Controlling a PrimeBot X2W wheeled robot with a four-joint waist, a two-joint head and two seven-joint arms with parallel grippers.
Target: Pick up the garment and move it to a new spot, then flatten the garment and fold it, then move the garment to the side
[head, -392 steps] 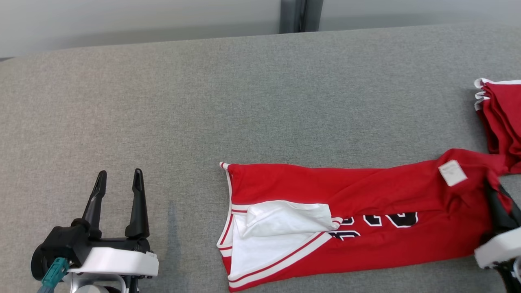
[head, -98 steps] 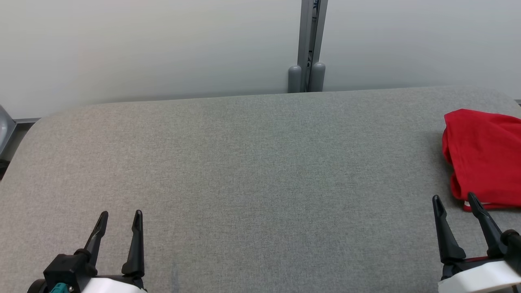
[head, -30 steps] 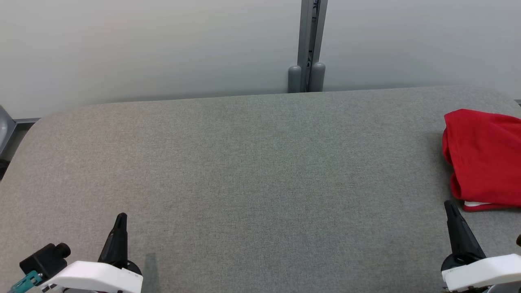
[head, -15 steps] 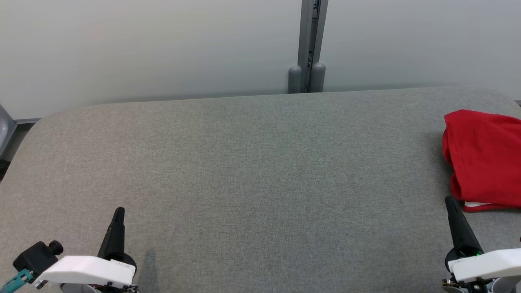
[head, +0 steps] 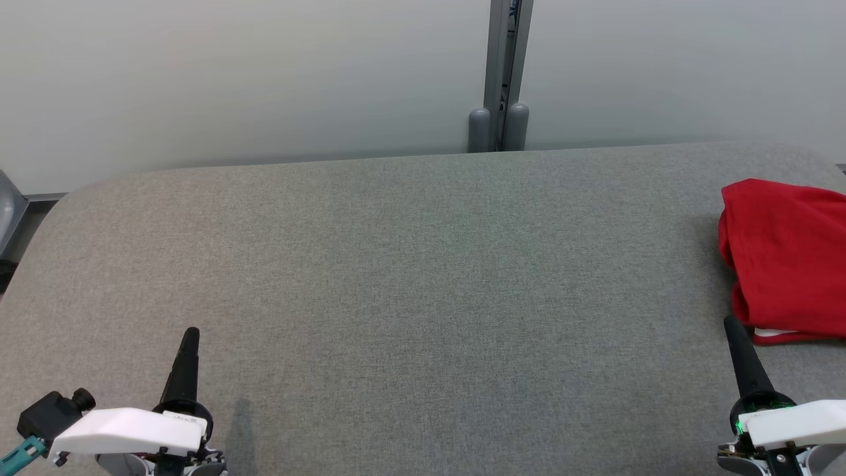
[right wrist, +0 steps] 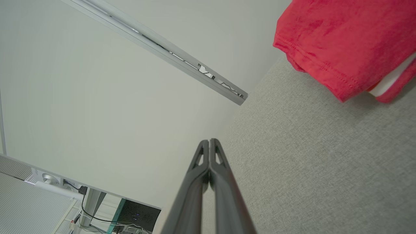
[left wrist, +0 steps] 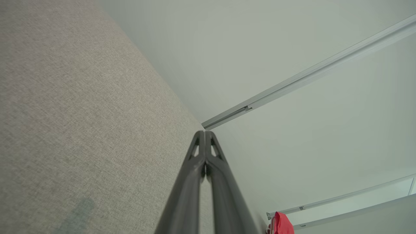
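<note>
Left gripper (head: pixel 187 340) sat low at the near edge of the table (head: pixel 410 277). Its jaws were pressed fully together with nothing between them. Right gripper (head: pixel 735 330) was the same: jaws closed tip to tip, empty. Both pointed away from the robot over bare grey cloth.

Garment (head: pixel 786 258) lay as a folded red bundle just beyond and outward of the right jaws, near but not touching. A white strip showed at its near edge. It was well apart from the left jaws.

Judged: garment already set aside, task close to done.

Risks:
- The bundle ran off the head view near the table's right end. How much overhung could not be told, so it might slide off.
- The right fingertips stood close to the near fold. A forward or outward drift could snag the hem and drag the fold open.
- The rumpled top layer might spring loose unaided.

Pale wall (head: pixel 264 79) far ahead of the jaws, no hazard.
</note>
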